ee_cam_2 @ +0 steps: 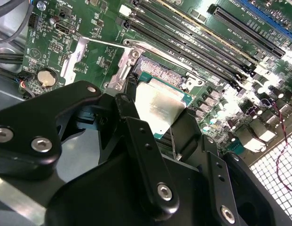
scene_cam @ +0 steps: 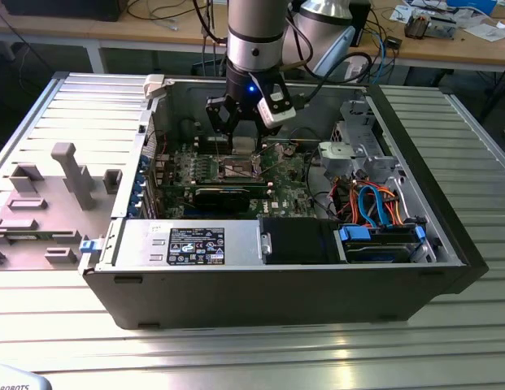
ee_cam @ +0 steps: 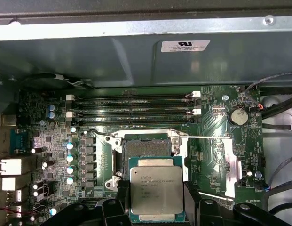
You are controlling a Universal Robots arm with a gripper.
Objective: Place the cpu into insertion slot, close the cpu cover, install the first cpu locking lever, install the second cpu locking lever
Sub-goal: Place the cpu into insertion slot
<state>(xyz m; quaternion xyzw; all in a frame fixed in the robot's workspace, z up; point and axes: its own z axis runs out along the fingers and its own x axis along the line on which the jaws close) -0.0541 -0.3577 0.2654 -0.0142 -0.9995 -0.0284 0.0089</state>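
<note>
1. Your tool (scene_cam: 240, 130) stands inside the open computer case (scene_cam: 276, 296), directly over the insertion slot (ee_cam: 146, 148). The case lies on the ribbed metal desk (scene_cam: 236, 349).
2. The tool is clenched on the cpu (ee_cam: 156, 188). In the first wrist view you see a black finger (ee_cam: 121, 193) against each of two opposite edges of the chip.
3. The cpu is held with its silver top facing the tool, and it is not seated in the insertion slot. In the first wrist view its far edge covers the nearest rim of the slot.
4. The brownish-gold contact field of the slot is uncovered in both wrist views.
5. A thin wire lever (ee_cam: 209, 137) stretches out from one corner of the slot.
6. The long black memory slots (ee_cam: 136, 106) run just beyond the insertion slot, on the side away from the tool. A round coin battery (ee_cam: 238, 115) sits farther from the slot on the green motherboard (ee_cam: 216, 155).
</note>
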